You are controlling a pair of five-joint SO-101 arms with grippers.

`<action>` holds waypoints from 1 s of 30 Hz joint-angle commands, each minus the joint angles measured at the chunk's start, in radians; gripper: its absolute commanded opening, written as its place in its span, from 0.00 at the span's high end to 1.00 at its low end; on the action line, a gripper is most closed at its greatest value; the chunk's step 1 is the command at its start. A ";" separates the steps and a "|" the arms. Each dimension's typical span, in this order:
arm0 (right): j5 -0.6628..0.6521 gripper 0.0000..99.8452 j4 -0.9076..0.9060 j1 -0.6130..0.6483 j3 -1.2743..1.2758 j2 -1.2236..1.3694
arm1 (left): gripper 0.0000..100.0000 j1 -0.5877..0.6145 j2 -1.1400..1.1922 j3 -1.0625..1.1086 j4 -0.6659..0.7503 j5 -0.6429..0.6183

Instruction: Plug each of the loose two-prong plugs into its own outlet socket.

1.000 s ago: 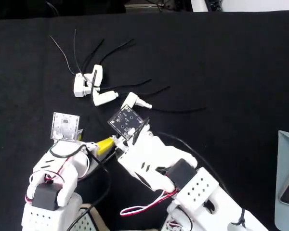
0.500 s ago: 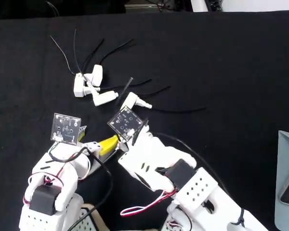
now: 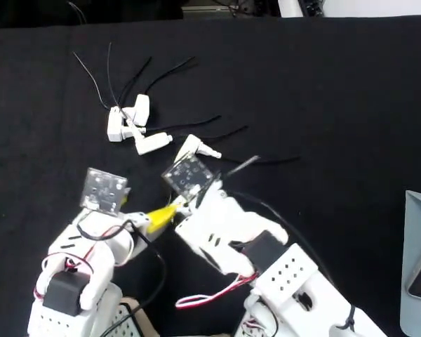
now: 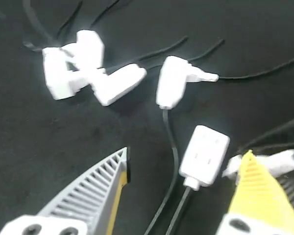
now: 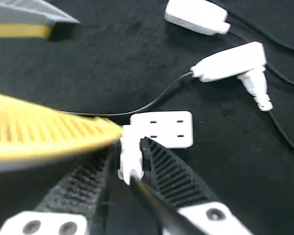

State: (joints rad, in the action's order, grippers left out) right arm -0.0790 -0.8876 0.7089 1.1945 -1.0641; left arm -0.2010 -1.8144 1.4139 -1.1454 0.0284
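Note:
A white outlet block (image 4: 206, 154) with slot pairs lies on the black table, between the fingers of my open left gripper (image 4: 186, 155). In the right wrist view my right gripper (image 5: 130, 159) is shut on a small white plug (image 5: 129, 147) held above the table, clear of the outlet block (image 5: 161, 128). The left gripper's yellow finger (image 5: 49, 139) reaches in beside that plug. Farther back lie white outlet blocks with plugs already in them: one alone and a cluster. From above, the left gripper (image 3: 158, 216) and right arm (image 3: 224, 225) meet near the table's middle.
Thin black cables (image 3: 126, 77) trail from the plugs toward the back of the table. A grey tray (image 3: 419, 267) sits at the right edge. The black cloth (image 3: 337, 105) on the right side is open room.
The left arm has swung right, bringing its yellow finger up to the right gripper. The right gripper shifted slightly right, and a black cable end swung over to its right side.

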 commanded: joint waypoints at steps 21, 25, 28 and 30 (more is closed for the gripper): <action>-0.097 0.99 0.249 -0.157 -0.188 0.515 | 0.72 0.194 -0.005 -0.021 -0.003 -0.020; -0.097 0.99 0.259 -0.190 -0.211 0.539 | 0.72 0.196 -0.005 -0.021 -0.005 -0.020; -0.100 0.99 0.276 -0.212 -0.222 0.562 | 0.72 0.196 -0.005 -0.018 -0.005 -0.020; -0.120 0.99 0.278 -0.209 -0.222 0.582 | 0.72 0.196 -0.005 -0.018 -0.005 -0.020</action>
State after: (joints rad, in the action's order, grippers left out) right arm -0.1788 -0.6299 0.5140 1.0288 -0.4948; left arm -0.0138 -1.8128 1.4139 -1.1454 0.0176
